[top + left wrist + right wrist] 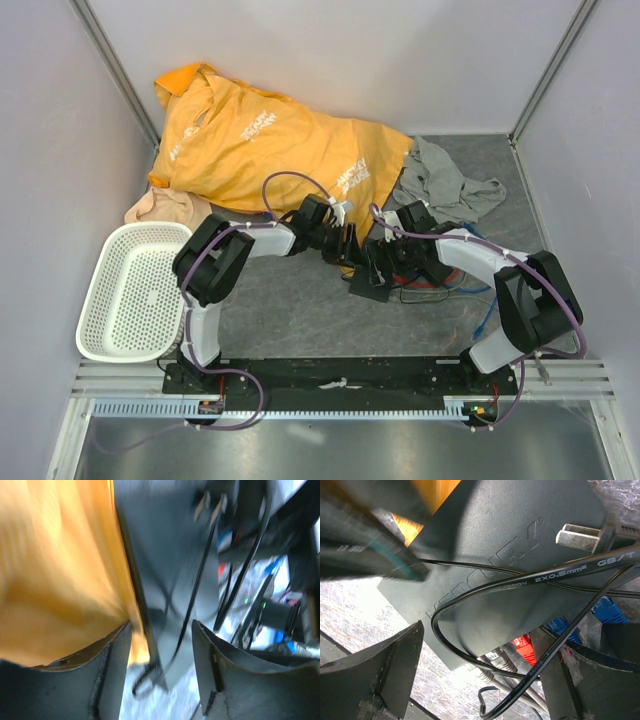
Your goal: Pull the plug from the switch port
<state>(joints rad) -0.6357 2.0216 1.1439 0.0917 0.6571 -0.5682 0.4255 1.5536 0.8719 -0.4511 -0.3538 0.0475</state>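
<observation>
The switch (505, 540) is a flat matte-black box lying on the table, also seen in the top view (372, 287). Along its near edge sit a grey plug (506, 663), a red plug (524, 647) and a blue plug (559, 626); the port itself is hidden under that edge. A thin black power cord (470, 652) loops over the box, its two-prong plug (576, 535) lying loose on top. My right gripper (480, 677) is open just above the box's plug edge. My left gripper (162, 675) is open over a blurred corner of the box (165, 555), holding nothing.
An orange shirt (260, 140) lies at the back, close to the left gripper. A grey cloth (440, 180) lies back right. A white perforated basket (135, 290) stands at the left. Orange and blue cables (460, 280) tangle under the right arm.
</observation>
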